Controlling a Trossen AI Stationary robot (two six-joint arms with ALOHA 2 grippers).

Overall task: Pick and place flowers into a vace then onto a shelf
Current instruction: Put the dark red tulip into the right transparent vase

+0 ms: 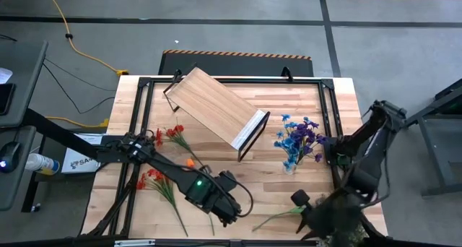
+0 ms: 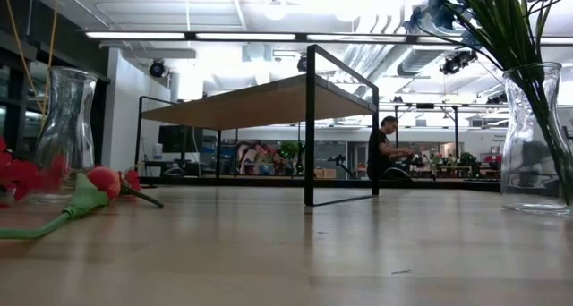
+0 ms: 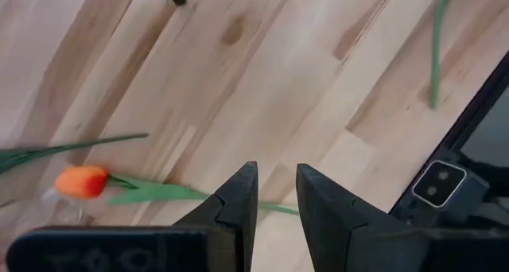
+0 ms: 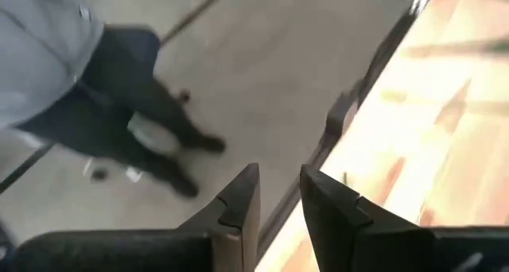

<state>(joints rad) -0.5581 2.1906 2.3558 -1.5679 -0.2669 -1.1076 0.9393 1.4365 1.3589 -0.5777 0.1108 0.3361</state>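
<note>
My left gripper (image 1: 227, 208) hovers well above the near middle of the table, open by a narrow gap (image 3: 277, 194). The orange tulip (image 1: 189, 162) (image 3: 81, 180) lies flat, its green stem (image 3: 276, 208) crossing under the gap between the fingers. Two red sprays (image 1: 170, 133) (image 1: 153, 179) lie on the table's left half. Blue and purple blooms (image 1: 297, 139) stand in a glass vase (image 2: 535, 136). A second vase (image 2: 67, 127), without flowers, stands on the left. The shelf (image 1: 216, 106) stands askew at the far middle. A green stem (image 1: 299, 198) lies near my right gripper (image 4: 279, 194), which is open narrowly at the near right corner.
A bushy dark green plant (image 1: 338, 222) sits at the near right corner under the right arm. A black frame (image 1: 328, 110) runs around the tabletop. Bare wood lies between the shelf and my left gripper. A person (image 4: 95, 81) stands on the floor beyond the table's edge.
</note>
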